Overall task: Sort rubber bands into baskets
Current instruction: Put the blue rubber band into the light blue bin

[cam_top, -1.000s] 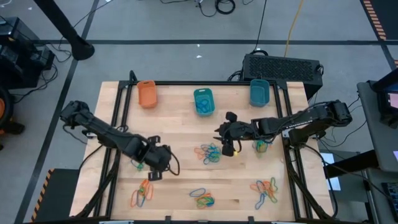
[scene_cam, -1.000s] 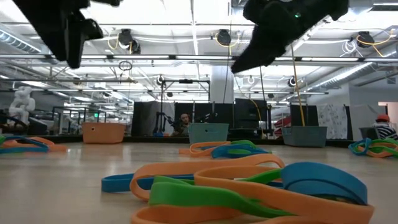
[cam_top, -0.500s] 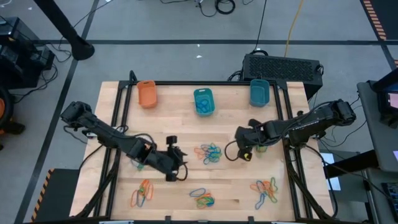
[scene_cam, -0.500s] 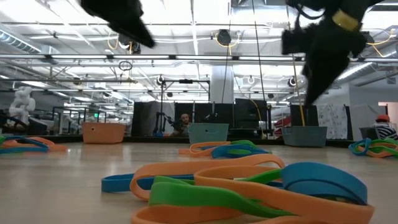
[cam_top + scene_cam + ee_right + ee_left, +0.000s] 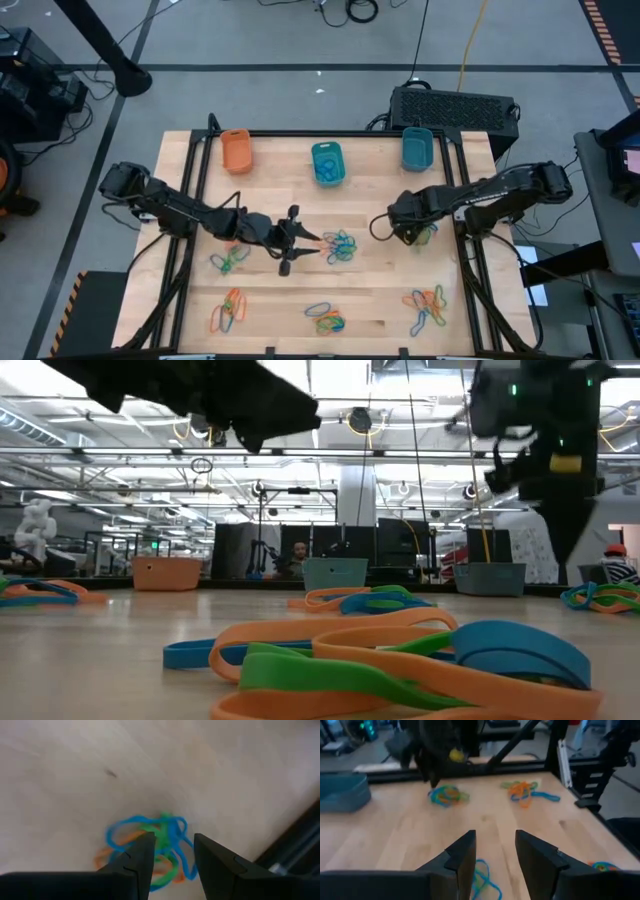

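Three baskets stand along the far edge of the wooden table [image 5: 300, 215] in the high view: an orange basket [image 5: 236, 150] at the left, a teal basket [image 5: 327, 163] in the middle and a second teal basket [image 5: 416, 148] at the right. Rubber bands lie in separate clusters: a centre pile [image 5: 337, 246], a left pile [image 5: 229, 260], three piles along the near edge [image 5: 228, 311] [image 5: 324, 319] [image 5: 427, 306], and a right pile [image 5: 424, 233]. Left gripper [image 5: 308, 240] reaches in from the left, its tip just beside the centre pile; right gripper [image 5: 409, 232] hangs at the right pile. Low view: a tangle of orange, green and blue bands [image 5: 390, 660] fills the near foreground, the three baskets sit far back, and both dark arms hang overhead, blurred. Left wrist view: left gripper [image 5: 494, 851], fingers parted with nothing between them, a blue band [image 5: 482, 880] on the wood just under them; farther off, the other arm stands over a blue-green pile [image 5: 447, 796], with an orange pile [image 5: 525, 791] beside it. Right wrist view: right gripper [image 5: 172, 848], fingers apart and empty, directly above a blue, green and orange cluster [image 5: 150, 847].
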Robot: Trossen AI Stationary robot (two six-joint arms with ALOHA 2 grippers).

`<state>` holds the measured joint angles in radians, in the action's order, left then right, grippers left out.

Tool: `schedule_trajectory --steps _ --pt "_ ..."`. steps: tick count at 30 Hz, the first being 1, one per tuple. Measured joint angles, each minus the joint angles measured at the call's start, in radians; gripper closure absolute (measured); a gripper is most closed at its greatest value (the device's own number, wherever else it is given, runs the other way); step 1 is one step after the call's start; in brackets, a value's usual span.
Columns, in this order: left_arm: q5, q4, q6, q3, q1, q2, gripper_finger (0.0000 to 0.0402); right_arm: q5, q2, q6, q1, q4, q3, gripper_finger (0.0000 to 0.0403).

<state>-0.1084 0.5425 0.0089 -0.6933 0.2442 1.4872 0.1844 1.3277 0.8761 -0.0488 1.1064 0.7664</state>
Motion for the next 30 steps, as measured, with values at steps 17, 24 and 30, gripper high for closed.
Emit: schedule_trajectory --steps 17,24,30 --pt "0.007 -0.091 0.024 0.0 -0.028 -0.001 0.0256 -0.06 0.0 0.059 0.069 -0.143 -0.11 0.0273" --pt "0.007 -0.088 0.022 0.0 -0.028 -0.001 0.0256 -0.056 0.0 0.102 0.069 -0.097 -0.11 0.0273" --pt "0.007 -0.089 0.006 0.0 -0.028 -0.001 0.0256 -0.062 0.0 0.107 0.068 -0.093 -0.11 0.0274"
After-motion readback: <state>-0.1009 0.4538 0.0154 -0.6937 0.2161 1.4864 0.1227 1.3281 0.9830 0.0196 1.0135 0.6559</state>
